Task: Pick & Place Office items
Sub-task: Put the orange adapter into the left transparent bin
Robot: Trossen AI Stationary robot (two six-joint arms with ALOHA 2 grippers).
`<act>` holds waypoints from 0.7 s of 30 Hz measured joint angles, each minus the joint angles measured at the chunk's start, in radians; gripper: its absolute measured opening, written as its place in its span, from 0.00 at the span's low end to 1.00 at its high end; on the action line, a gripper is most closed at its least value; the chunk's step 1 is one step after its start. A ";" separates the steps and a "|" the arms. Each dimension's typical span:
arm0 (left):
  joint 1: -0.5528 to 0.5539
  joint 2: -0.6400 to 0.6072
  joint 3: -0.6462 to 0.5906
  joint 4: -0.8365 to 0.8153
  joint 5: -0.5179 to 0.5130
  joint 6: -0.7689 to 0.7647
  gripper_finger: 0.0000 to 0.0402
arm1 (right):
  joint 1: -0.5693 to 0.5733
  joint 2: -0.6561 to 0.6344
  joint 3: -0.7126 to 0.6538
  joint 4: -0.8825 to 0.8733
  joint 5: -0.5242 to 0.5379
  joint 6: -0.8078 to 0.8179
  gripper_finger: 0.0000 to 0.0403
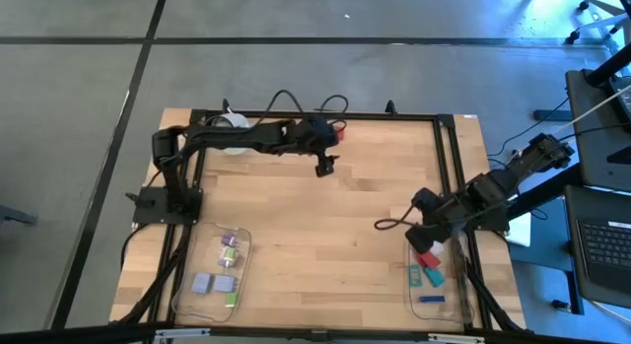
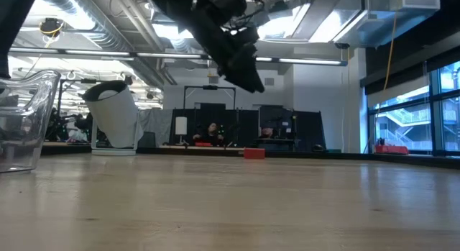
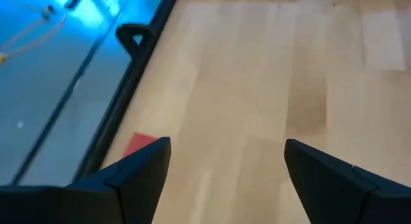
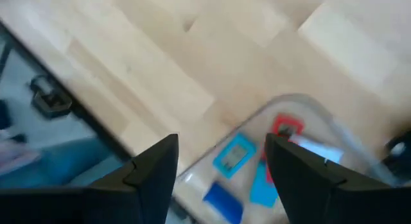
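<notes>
A red piece (image 1: pixel 340 132) lies on the wooden table near its far edge; the left wrist view shows the red piece (image 3: pixel 138 146) beside one fingertip, not between them. My left gripper (image 1: pixel 323 169) hangs open above the table just near of it, and nothing is between the fingers of my left gripper (image 3: pixel 228 147). My right gripper (image 1: pixel 426 243) is open above the far end of the right clear tray (image 1: pixel 455 285). That tray (image 4: pixel 308 108) holds red (image 4: pixel 284 126), teal (image 4: pixel 234 153) and dark blue (image 4: pixel 221 199) pieces.
A second clear tray (image 1: pixel 187 285) at the near left holds lavender and green pieces. A white round object (image 1: pixel 232 122) stands at the far left edge. A black frame (image 1: pixel 449 157) runs around the table. Bare wood lies between the two trays.
</notes>
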 joint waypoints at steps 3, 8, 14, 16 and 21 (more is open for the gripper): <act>0.025 0.032 0.000 0.054 0.006 0.068 0.75 | -0.043 -0.001 0.000 -0.017 0.063 -0.060 0.60; 0.092 0.092 0.011 0.078 0.047 0.053 0.76 | -0.115 -0.001 0.000 -0.020 0.164 -0.158 0.61; 0.158 0.171 0.083 0.023 0.098 -0.052 0.76 | -0.215 -0.002 0.000 -0.020 0.330 -0.290 0.62; 0.168 0.178 0.097 -0.009 0.099 -0.104 0.75 | -0.261 -0.002 0.000 -0.020 0.433 -0.314 0.62; 0.168 0.135 0.114 -0.119 0.072 -0.138 0.74 | -0.402 -0.002 0.000 -0.017 0.605 -0.355 0.62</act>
